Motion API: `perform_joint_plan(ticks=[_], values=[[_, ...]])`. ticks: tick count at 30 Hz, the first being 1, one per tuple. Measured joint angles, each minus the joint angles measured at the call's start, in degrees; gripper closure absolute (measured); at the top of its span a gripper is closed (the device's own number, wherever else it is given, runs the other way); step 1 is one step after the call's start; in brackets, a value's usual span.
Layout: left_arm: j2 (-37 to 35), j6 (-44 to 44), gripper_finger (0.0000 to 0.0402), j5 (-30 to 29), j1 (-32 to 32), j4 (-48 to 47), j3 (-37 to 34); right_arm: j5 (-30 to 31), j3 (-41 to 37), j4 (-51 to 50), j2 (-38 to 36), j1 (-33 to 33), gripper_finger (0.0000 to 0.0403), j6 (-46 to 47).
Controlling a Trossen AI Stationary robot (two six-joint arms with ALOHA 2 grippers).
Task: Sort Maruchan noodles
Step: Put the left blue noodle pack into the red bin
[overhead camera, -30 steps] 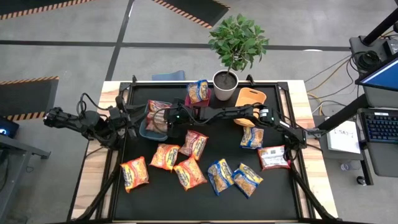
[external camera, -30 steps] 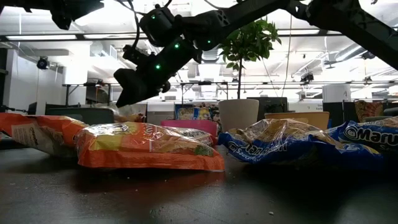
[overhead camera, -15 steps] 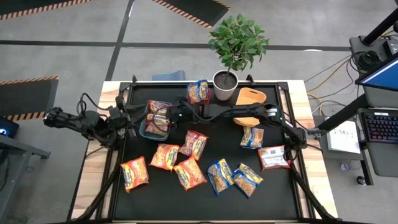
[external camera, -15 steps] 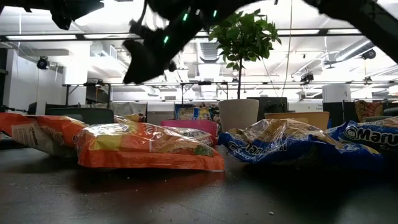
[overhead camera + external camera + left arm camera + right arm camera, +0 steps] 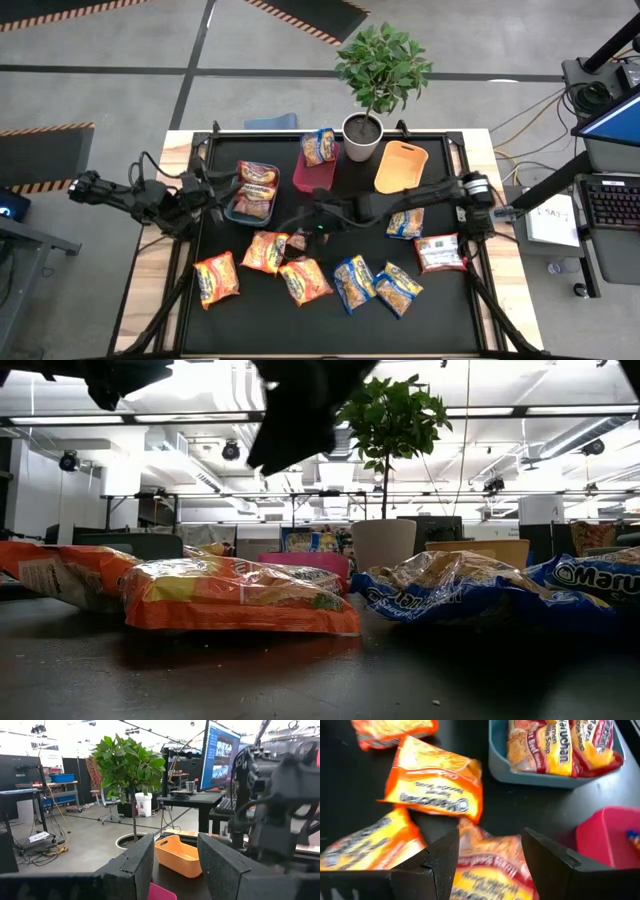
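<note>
Maruchan noodle packets lie flat on the black table: orange ones (image 5: 216,278) (image 5: 265,250) (image 5: 303,280), blue ones (image 5: 353,283) (image 5: 397,288) (image 5: 405,222), and a red-and-white one (image 5: 440,252). Two red packets (image 5: 255,188) lie in the teal bin (image 5: 232,210), and a blue packet (image 5: 320,146) lies in the red bin (image 5: 312,178). My right gripper (image 5: 299,238) hangs open above a red packet (image 5: 490,867) at the table's middle, its fingers on either side of it and well clear. My left gripper (image 5: 175,865) waits open at the left edge, beside the teal bin.
An empty orange bin (image 5: 400,166) and a potted plant (image 5: 362,135) stand at the far edge. In the low view the right gripper (image 5: 300,410) is high above the packets. Bare table shows along the near edge.
My right gripper has drawn back from over the teal bin toward the table's middle and near edge, rising as it went. It now hangs over the red packet at the centre. The two red packets stay in the teal bin.
</note>
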Motion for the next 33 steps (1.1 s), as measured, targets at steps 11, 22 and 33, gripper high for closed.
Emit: perform_joint_plan(ticks=[11,22,33], values=[[9.04,-2.30,0.0267,0.07,-0.02,0.07,3.64,-0.68,-20.93,1.91,-15.92,7.01,0.0209,11.56],[19.31,-3.78,0.0267,0.07,-0.02,-0.04,7.89,-10.65,-37.48,14.83,-19.20,11.07,0.0220,15.48],[25.14,-4.74,0.0267,0.04,-0.04,0.03,9.37,-16.74,-46.89,27.94,-18.44,11.26,0.0364,15.72]])
